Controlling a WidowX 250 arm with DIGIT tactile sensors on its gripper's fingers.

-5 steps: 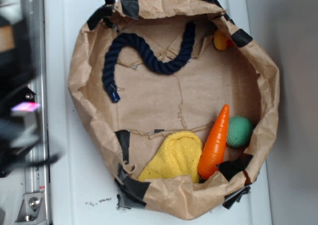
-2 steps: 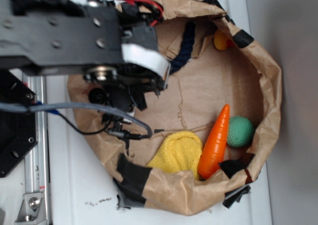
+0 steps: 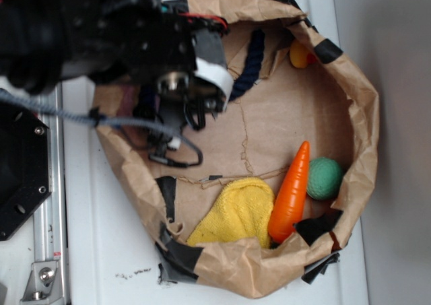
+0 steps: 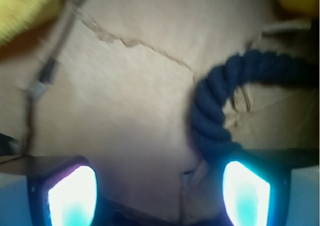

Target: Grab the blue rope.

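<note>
The blue rope is a thick navy twisted rope lying in the back of the brown paper bag. Most of it is hidden under the black arm in the exterior view; only its right end shows. In the wrist view the blue rope curves from the upper right down to just above the right fingertip. My gripper is open over bare paper, its glowing pads wide apart with nothing between them. In the exterior view my gripper hangs over the bag's upper left.
An orange carrot, a green ball and a yellow cloth lie at the bag's front. A yellow toy sits at the back right. The arm's grey cable crosses the left rim. The bag's walls are taped with black tape.
The arm swung in from the left and now covers the bag's upper left and most of the rope. Since 0.4 s ago it shifted up and back slightly.
</note>
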